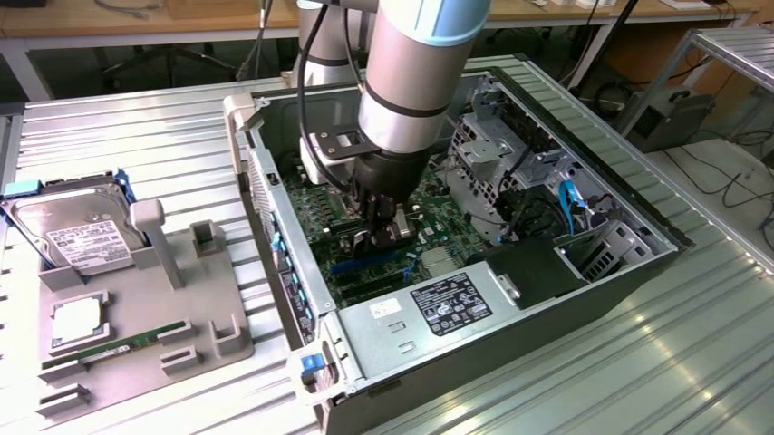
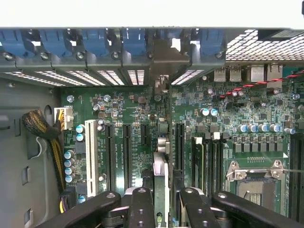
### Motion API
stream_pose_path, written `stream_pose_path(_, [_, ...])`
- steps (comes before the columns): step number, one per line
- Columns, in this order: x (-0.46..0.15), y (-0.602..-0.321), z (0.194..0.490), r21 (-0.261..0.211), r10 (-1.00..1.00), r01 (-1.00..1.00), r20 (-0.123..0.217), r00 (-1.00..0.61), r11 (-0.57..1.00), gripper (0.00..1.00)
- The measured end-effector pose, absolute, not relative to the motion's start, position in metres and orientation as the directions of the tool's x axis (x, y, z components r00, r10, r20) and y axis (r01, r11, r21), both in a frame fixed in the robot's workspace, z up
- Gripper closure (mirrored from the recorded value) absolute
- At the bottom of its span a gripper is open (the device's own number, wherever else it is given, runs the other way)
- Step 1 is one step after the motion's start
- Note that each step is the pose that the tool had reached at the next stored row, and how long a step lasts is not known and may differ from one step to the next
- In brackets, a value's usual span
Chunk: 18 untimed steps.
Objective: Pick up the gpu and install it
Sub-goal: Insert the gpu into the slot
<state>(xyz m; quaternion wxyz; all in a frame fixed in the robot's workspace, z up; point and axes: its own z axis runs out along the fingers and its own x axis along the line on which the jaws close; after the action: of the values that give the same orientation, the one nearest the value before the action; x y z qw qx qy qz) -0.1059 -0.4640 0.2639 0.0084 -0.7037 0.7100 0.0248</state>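
The gpu (image 2: pixel 160 185) stands on edge between the gripper (image 2: pixel 161 209) fingers, seen edge-on in the wrist view as a thin vertical strip; its long axis runs from the gripper toward the rear wall of the computer case (image 1: pixel 629 272), where the silver bracket end (image 2: pixel 161 83) meets the row of blue slot clips (image 2: pixel 95 40). The card runs parallel to the black expansion slots (image 2: pixel 127 152) on the green motherboard (image 2: pixel 247 109). Whether its lower edge is seated in a slot cannot be told. The arm (image 1: pixel 411 82) descends nearly vertically from above into the open case, with the wrist directed straight down and the gripper (image 1: pixel 384 231) low over the motherboard, near the middle of the case. The gripper is closed partway on the gpu, with one finger (image 2: pixel 141 209) on each flat face of the card. The case lies on its side on the ribbed metal counter (image 1: pixel 629 381), open side up. On the exterior view's left, well apart from the case, a grey fixture tray (image 1: pixel 217 335) holds a hard drive (image 1: pixel 72 231) at its far end and a narrow green memory stick (image 1: pixel 115 349) toward its near end.
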Motion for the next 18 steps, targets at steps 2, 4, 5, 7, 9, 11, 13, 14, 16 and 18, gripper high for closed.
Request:
stream_pose_path(2, [-0.106,-0.464,0.263,0.023,-0.999,-1.000,-0.049,-0.009,0.008,0.74])
stream_pose_path(4, [-0.106,-0.464,0.262,0.023,-0.999,-1.000,-0.050,-0.009,0.008,0.74])
stream_pose_path(5, [-0.106,-0.464,0.260,0.023,-0.999,-1.000,-0.051,-0.009,0.008,0.74])
stream_pose_path(7, [-0.106,-0.464,0.258,0.023,-0.999,-1.000,-0.051,-0.009,0.008,0.74])
stream_pose_path(9, [-0.106,-0.464,0.257,0.023,-0.999,-1.000,-0.051,-0.010,0.008,0.74])
stream_pose_path(11, [-0.106,-0.464,0.255,0.023,-0.999,-1.000,-0.051,-0.010,0.009,0.74])
stream_pose_path(13, [-0.106,-0.464,0.254,0.024,-0.999,-1.000,-0.051,-0.010,0.009,0.74])
stream_pose_path(14, [-0.106,-0.464,0.254,0.024,-0.999,-1.000,-0.051,-0.010,0.009,0.74])
stream_pose_path(16, [-0.106,-0.464,0.253,0.024,-0.999,-1.000,-0.051,-0.010,0.009,0.74])
stream_pose_path(18, [-0.106,-0.464,0.253,0.023,-0.999,-1.000,-0.051,-0.010,0.009,0.74])
